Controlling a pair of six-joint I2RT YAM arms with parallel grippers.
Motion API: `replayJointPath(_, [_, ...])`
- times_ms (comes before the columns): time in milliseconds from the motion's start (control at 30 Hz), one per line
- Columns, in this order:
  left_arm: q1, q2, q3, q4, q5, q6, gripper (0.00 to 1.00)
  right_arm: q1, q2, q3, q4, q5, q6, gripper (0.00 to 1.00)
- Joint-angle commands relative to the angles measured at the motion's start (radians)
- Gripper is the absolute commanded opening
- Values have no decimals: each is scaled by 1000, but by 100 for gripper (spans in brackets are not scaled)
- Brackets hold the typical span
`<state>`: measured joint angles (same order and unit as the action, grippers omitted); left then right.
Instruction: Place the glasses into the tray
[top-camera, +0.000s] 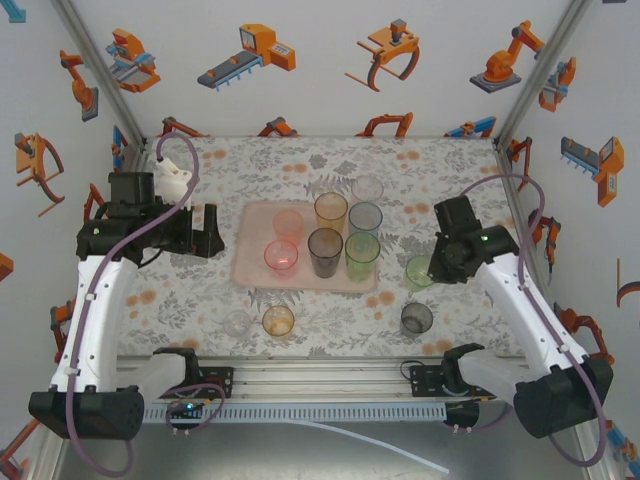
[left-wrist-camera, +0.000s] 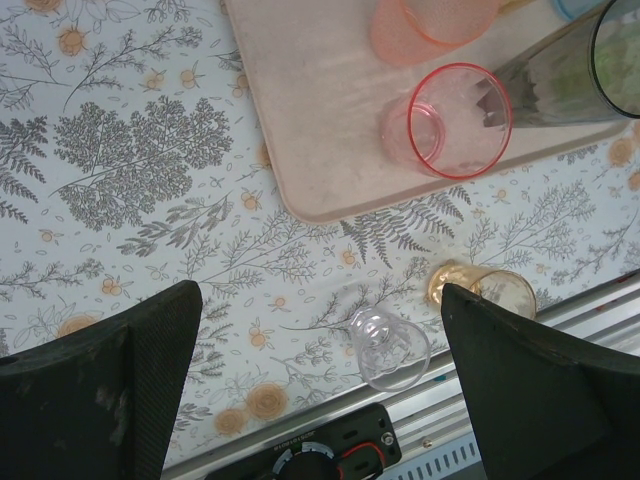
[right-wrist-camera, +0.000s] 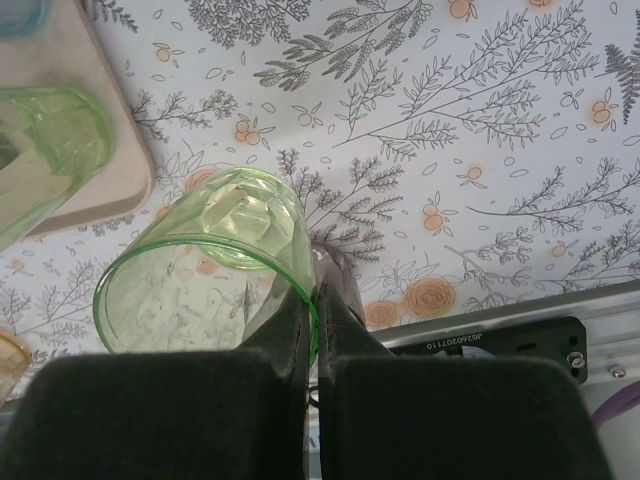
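Observation:
The pale pink tray (top-camera: 255, 262) lies mid-table and holds several glasses, among them a pink one (top-camera: 281, 257), a tall amber one (top-camera: 331, 212), a smoky one (top-camera: 325, 252) and a green one (top-camera: 362, 255). Just right of the tray, my right gripper (top-camera: 432, 268) is shut on the rim wall of another green glass (right-wrist-camera: 200, 270), one finger inside and one outside (right-wrist-camera: 312, 300). My left gripper (top-camera: 205, 232) hangs open and empty left of the tray (left-wrist-camera: 320, 120). Between its fingers (left-wrist-camera: 320, 300), the table shows below.
Near the front edge stand a small clear glass (top-camera: 238, 322), a short amber glass (top-camera: 278, 320) and a smoky grey glass (top-camera: 416, 318). A clear glass (top-camera: 367, 188) stands at the tray's far right corner. The metal rail (top-camera: 320, 378) borders the table's near side.

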<state>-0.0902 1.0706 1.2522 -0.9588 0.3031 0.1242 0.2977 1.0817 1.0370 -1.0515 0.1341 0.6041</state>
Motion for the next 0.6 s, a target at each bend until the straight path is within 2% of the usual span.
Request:
replayJointPath(0, [3,4,9,-16,-5,-1,97,2,-24,70,-77,-21,-12,0])
replayJointPath(300, [4,9,-7,-10,-13,-2,97,104,15,282,-204,-1,-2,0])
replayJointPath(567, [7,12,-10,-8,-21,-5,97,327,202,619,-325,66,15,0])
